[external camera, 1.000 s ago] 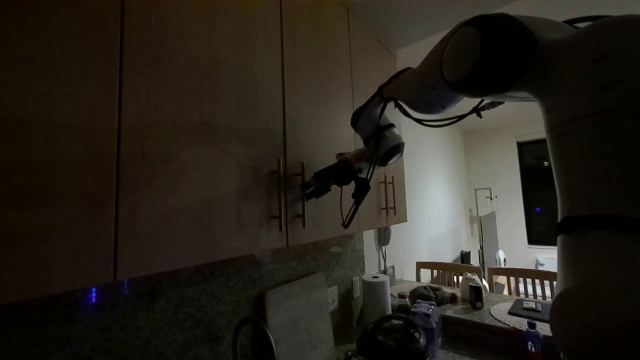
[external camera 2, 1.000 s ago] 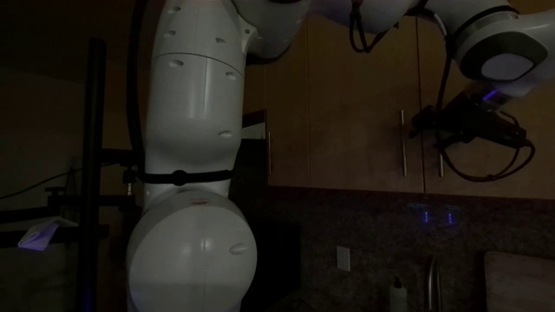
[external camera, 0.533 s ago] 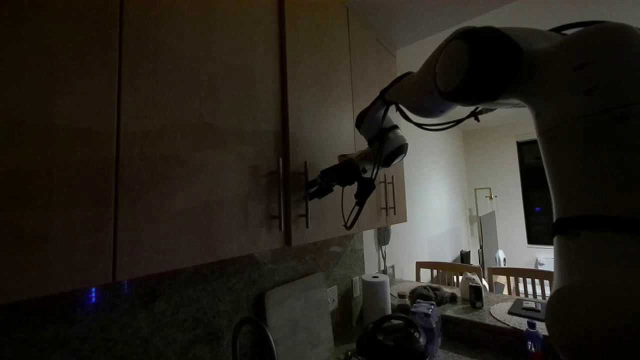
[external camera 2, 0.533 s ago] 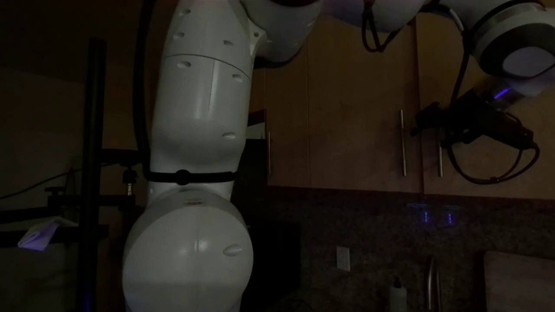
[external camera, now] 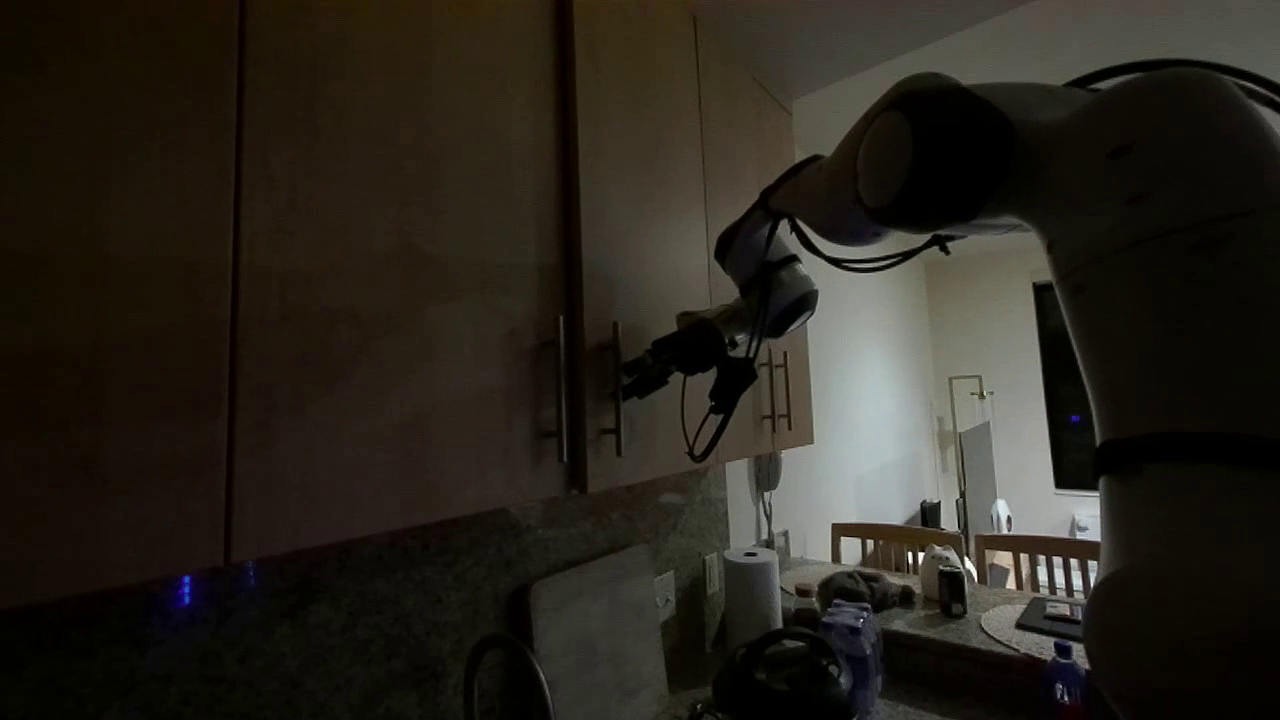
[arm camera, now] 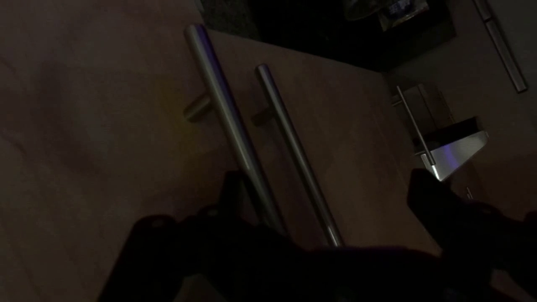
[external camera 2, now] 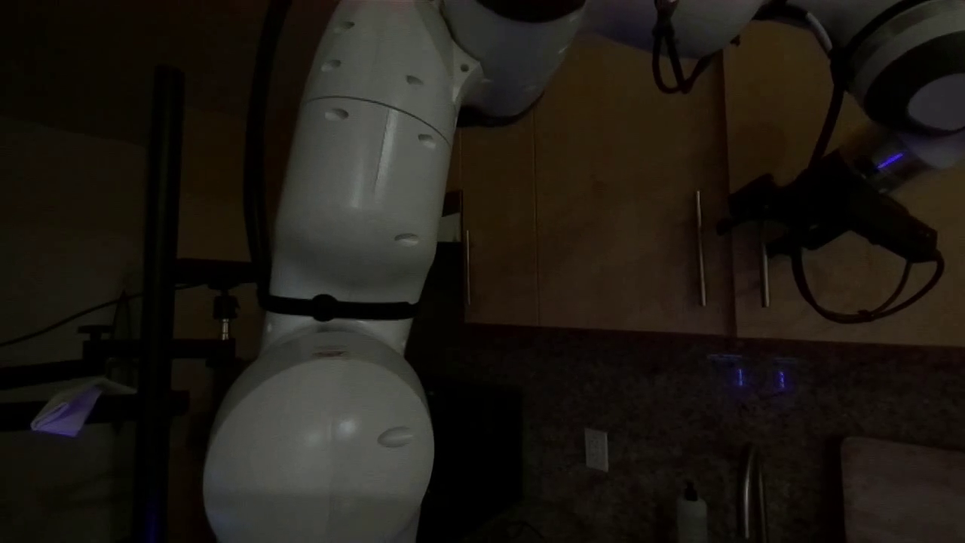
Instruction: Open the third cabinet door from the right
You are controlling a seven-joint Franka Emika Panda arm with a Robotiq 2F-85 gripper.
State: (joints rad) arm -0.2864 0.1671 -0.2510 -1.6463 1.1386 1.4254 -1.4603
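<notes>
Eases the third cabinet door (external camera: 640, 200) slightly farther out, mostly right of the bar handle (external camera: 618, 420) in both exterior views; holds gripper (arm camera: 327, 180) spread, one finger (arm camera: 232, 193) just beside that handle

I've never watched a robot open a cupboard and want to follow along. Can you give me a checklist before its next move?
1. Is the narrow door ajar? Ok: a slim dark gap shows at its left edge in an exterior view.
2. Is the end effector at its handle? Ok: the handle appears between the fingers in the wrist view.
3. Is the handle gripped? Not ok: the fingers stand wide apart, though hooking it may suffice.
4. Are they touching it? Cannot tell: too dark.
5. Is the arm out of the swing? Not ok: it reaches in front, so it should probably back away as the door opens.
</notes>
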